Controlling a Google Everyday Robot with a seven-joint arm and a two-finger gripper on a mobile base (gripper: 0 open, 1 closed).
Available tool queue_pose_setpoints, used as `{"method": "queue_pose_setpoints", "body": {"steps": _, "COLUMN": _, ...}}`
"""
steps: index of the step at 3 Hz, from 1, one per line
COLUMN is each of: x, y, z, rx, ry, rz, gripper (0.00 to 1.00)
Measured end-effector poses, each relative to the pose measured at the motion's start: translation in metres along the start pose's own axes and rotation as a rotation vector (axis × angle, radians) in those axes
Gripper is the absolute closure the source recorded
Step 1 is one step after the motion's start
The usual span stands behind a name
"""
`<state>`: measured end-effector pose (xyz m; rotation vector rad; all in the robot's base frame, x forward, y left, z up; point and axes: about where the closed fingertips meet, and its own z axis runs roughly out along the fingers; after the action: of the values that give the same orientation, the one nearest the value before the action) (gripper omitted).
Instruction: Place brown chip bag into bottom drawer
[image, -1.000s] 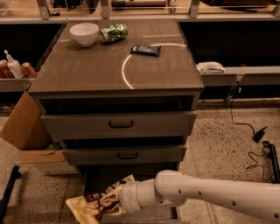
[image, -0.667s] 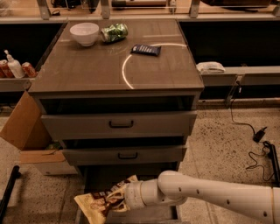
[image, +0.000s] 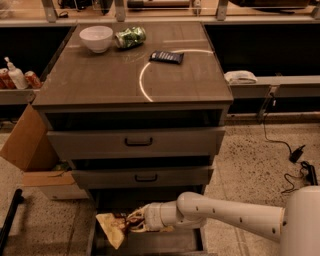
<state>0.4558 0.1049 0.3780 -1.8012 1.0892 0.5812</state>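
- Since the earlier frames, the gripper (image: 132, 223) and the brown chip bag (image: 112, 229) have shifted a little toward 2 o'clock, nearer the cabinet front.
- Its fingers are opening around the bag, and the bag juts out toward 8 o'clock with its pale tip hanging down.
- Bag and gripper sit at 6 o'clock in view, over the left part of the pulled-out bottom drawer (image: 165, 244); whether the bag touches the drawer floor is unclear.
- The white arm (image: 225, 214) reaches in from 4 o'clock.
- Both upper drawers are slightly open.
- On the cabinet top (image: 90, 82), a white bowl (image: 96, 38) and crushed green can (image: 130, 37) lie at 11 o'clock, and a dark flat packet (image: 167, 57) at 12 o'clock.
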Motion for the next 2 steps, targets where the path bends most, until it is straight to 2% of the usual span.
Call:
{"method": "queue_pose_setpoints", "body": {"steps": 1, "x": 0.033, "y": -0.002, "z": 0.021, "rx": -0.007, "ry": 0.035, "rz": 0.093, "gripper": 0.81}}
{"method": "queue_pose_setpoints", "body": {"steps": 2, "x": 0.058, "y": 0.000, "z": 0.039, "rx": -0.032, "ry": 0.103, "rz": 0.156, "gripper": 0.51}}
